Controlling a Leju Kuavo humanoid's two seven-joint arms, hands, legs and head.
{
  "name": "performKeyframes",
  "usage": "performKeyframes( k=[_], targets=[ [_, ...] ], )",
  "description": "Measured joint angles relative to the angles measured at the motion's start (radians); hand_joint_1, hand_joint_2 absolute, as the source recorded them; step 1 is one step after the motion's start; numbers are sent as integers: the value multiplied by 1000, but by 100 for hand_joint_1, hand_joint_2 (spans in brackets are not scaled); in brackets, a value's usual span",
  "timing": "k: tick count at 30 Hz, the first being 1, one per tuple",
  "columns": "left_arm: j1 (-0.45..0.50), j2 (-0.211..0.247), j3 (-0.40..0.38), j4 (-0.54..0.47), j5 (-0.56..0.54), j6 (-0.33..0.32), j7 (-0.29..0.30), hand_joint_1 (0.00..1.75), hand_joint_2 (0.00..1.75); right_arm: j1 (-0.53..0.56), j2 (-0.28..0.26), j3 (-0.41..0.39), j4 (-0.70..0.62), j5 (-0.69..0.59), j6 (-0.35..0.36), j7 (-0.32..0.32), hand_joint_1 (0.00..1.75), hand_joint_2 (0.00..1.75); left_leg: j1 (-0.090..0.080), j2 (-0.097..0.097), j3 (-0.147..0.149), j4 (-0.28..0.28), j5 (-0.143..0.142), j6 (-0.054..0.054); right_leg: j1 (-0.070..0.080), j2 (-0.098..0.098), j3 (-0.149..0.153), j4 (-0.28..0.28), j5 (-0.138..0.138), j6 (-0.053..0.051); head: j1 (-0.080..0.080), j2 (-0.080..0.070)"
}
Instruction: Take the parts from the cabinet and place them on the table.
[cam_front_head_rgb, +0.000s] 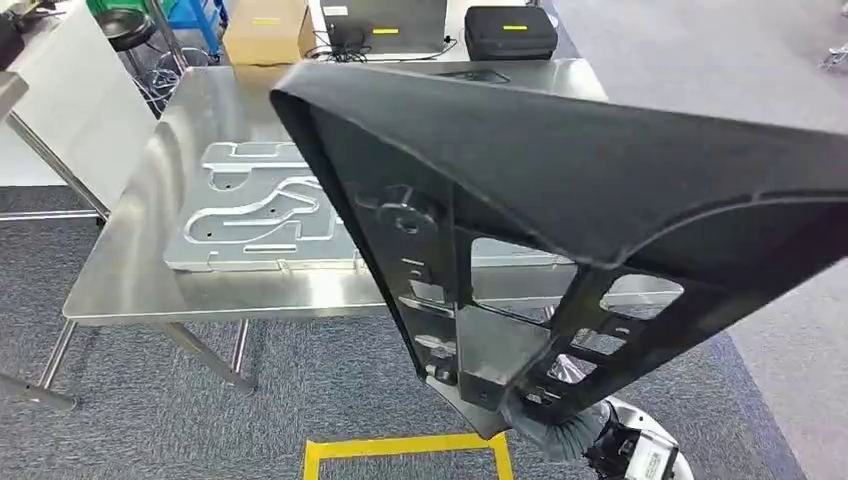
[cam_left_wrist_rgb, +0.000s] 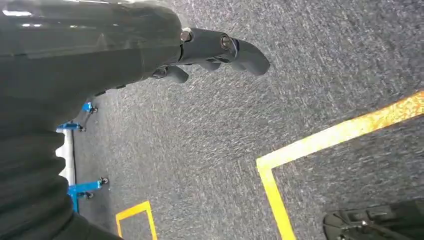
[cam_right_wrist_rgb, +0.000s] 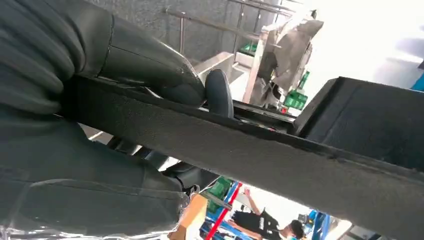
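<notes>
1. A large black plastic part (cam_front_head_rgb: 560, 190), a long ribbed panel with cut-out openings, is held up in the air in the head view, slanting across the near edge of the steel surface (cam_front_head_rgb: 130, 270) and hiding much of its right side
2. The right hand (cam_right_wrist_rgb: 150, 100) grasps the part's edge (cam_right_wrist_rgb: 240, 145): the thumb (cam_right_wrist_rgb: 145, 65) lies over one face and dark fingers (cam_right_wrist_rgb: 150, 160) wrap the other, so the rim is clamped between them
3. In the head view the part's lower end comes down near a grey ribbed wrist cover (cam_front_head_rgb: 560, 435) below the surface's near edge
4. A pale metal jig plate (cam_front_head_rgb: 250, 210) with curved slots lies flat on the surface, left of the part
5. Beyond the surface's far edge stand a cardboard box (cam_front_head_rgb: 265, 30) and a black case (cam_front_head_rgb: 510, 32)
6. Yellow tape (cam_front_head_rgb: 405, 450) marks the grey carpet in front of the surface
7. The left hand (cam_left_wrist_rgb: 210, 50) hangs over the carpet (cam_left_wrist_rgb: 200, 140) near a yellow tape corner (cam_left_wrist_rgb: 280, 170), fingers apart and slightly bent, holding nothing
8. A person in black (cam_right_wrist_rgb: 260, 222) shows far off beyond the part in the right wrist view
</notes>
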Motion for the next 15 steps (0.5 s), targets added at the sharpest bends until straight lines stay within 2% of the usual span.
performKeyframes(
  k=[1, 2, 3, 4, 5, 6, 8, 9, 10, 12, 13, 14, 15],
  targets=[
    [1, 0, 0, 0, 0, 0, 0, 0, 175, 0, 0, 0, 1, 0, 1, 0, 175, 175, 1, -1, 16, 0, -12, -3, -1, 0, 8, -57, 47, 1, 0, 0],
    [1, -1, 0, 0, 0, 0, 0, 0, 175, 0, 0, 0, 2, 0, 2, 0, 175, 175, 1, -1, 34, 0, -25, -7, -2, 0, 25, -136, 118, -4, 0, 0],
    [2, -2, 0, 0, 1, 0, 0, 0, 175, -1, 0, 0, 2, 0, 3, 0, 175, 175, 1, -1, 42, 0, -38, -11, -1, -1, 38, -211, 207, -9, 0, 0],
    [0, -3, 0, 0, 2, 0, 0, 0, 175, -2, 0, 0, 5, 0, 5, 1, 175, 175, -1, -2, 59, 6, -48, -17, 6, -3, 32, -207, 202, -15, 0, 0],
    [-3, -3, 0, 0, 2, 0, -2, 0, 175, -5, 1, 2, 7, 0, 8, 2, 175, 175, -2, -3, 50, 5, -55, -25, 11, -3, 35, -207, 195, -26, 2, 0],
    [-5, -3, 0, 0, 2, -1, -2, 0, 175, -4, 1, 2, 7, 0, 8, 3, 175, 175, -1, -2, 57, -1, -59, -33, 11, 0, 37, -208, 201, -33, 2, 0],
    [-7, -3, 0, 0, 3, -2, -15, 0, 175, -11, 1, 2, 7, 0, 6, 2, 175, 175, -1, -2, 53, 33, -43, -44, 8, 3, 51, -217, 195, -45, 2, 0],
    [-8, -3, 0, 0, 4, -5, -23, 0, 175, -13, 1, 2, 7, 0, 2, 2, 175, 175, 3, 2, 32, 75, -40, -49, 5, 1, 62, -224, 191, -51, 2, 0],
    [-9, -4, 1, 0, 11, -11, -34, 0, 175, -15, 1, 2, 8, 2, -2, 2, 175, 175, 3, 4, -2, 133, -47, -55, 5, 0, 68, -227, 186, -58, 2, 0],
    [-10, -5, 3, 0, 15, -21, -41, 0, 175, -28, 0, 2, 8, 24, -15, 13, 175, 175, 7, 5, -95, 262, -112, -66, 5, 0, 74, -227, 176, -63, 2, 0],
    [-10, -5, 5, 0, 20, -24, -46, 0, 175, -38, 0, 2, 8, 38, -22, 18, 175, 175, 7, 6, -135, 310, -149, -66, 6, 1, 79, -227, 170, -63, 2, 0],
    [-10, -5, 5, 0, 21, -30, -51, 0, 175, -49, 0, 2, 8, 49, -31, 24, 175, 175, 8, 6, -160, 324, -158, -67, 5, 4, 86, -227, 164, -63, 2, 0],
    [-9, -5, 6, 0, 24, -35, -56, 0, 175, -62, 0, 0, 8, 59, -43, 32, 175, 175, 9, 8, -165, 299, -134, -68, 5, 5, 95, -227, 158, -62, 2, 0]
  ],
)
